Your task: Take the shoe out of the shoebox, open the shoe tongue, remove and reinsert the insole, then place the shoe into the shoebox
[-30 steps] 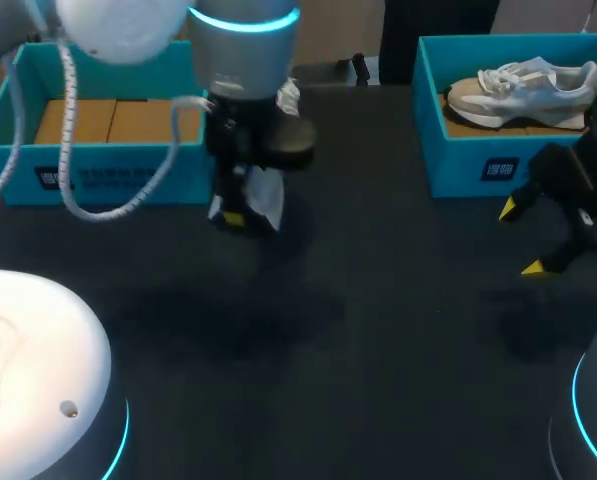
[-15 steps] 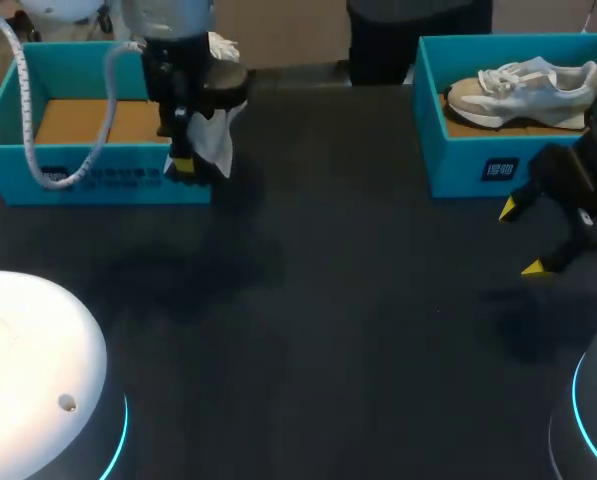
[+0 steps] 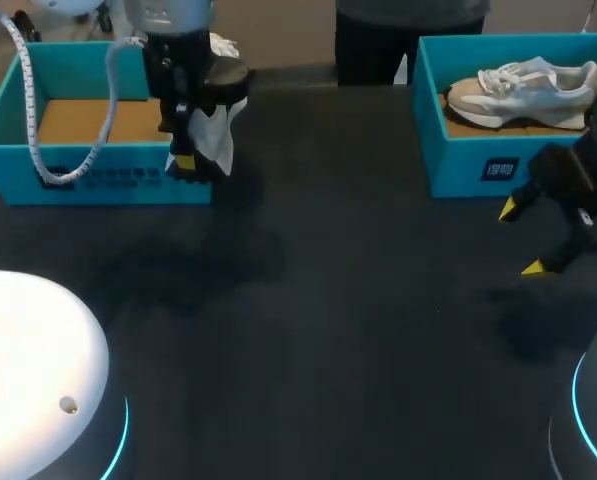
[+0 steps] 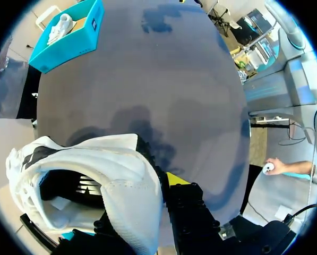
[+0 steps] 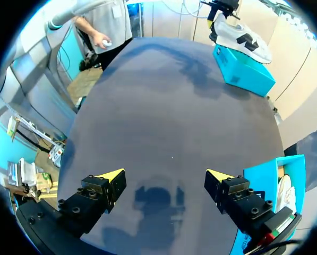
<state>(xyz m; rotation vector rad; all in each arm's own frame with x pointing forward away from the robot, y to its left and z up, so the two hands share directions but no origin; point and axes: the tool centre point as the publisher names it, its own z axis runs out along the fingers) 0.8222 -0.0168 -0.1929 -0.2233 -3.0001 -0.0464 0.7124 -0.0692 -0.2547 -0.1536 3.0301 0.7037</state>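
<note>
**Ann:** The left arm (image 3: 173, 40) is up at the left shoebox (image 3: 98, 182), at the front corner nearest the table's middle, and the left jaws are pinching the white shoe (image 3: 214, 140) by its collar.

**Ben:** The wrist view backs that up. One yellow fingertip (image 4: 177, 178) presses the outside of the shoe's wall, and the other is hidden by the shoe. The opening gapes wide, dark inside.

**Ann:** The shoe hangs clear of the table (image 3: 358, 340).

**Ben:** On the other side, the right jaws are spread wide with nothing between them, hovering just in front of the right shoebox (image 3: 478, 168).

**Ann:** A second shoe (image 3: 523, 88) lies inside that box.
</note>
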